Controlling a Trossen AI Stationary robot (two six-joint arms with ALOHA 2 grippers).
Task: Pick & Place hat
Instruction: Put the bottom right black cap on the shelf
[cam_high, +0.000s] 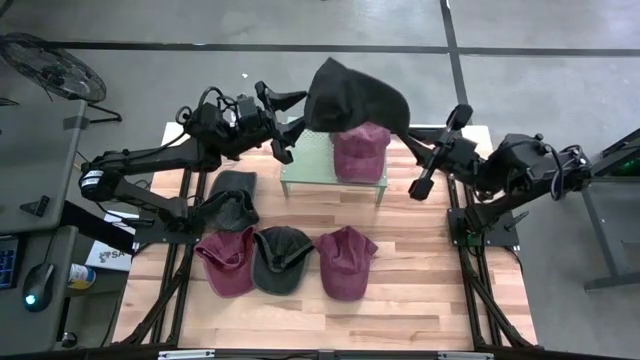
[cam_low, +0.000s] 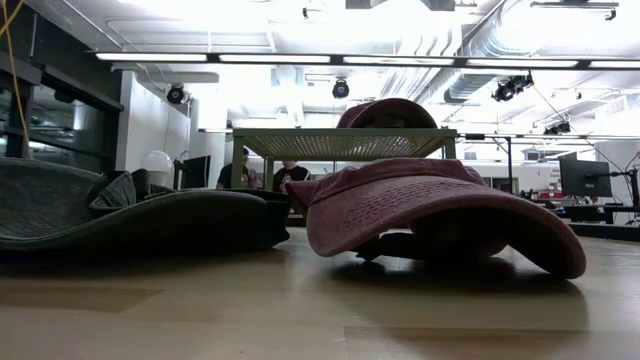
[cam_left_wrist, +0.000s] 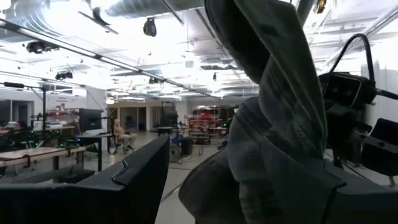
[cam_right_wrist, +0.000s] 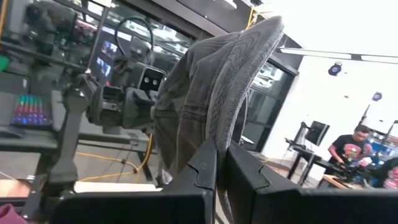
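- Clamped together on the dark grey hat, my right gripper pinches its fabric between both fingers and holds it up in the air.
- My left gripper sits at the left edge of that same hat, fingers spread wide; I cannot tell whether they touch the cloth.
- That hat hangs above the far part of the table, over the small mesh stand.
- On the stand rests a maroon hat, partly under the lifted one.
- Nearer on the wood lie four more: a dark cap at left, then a row of a maroon cap, a dark green cap and another maroon cap.
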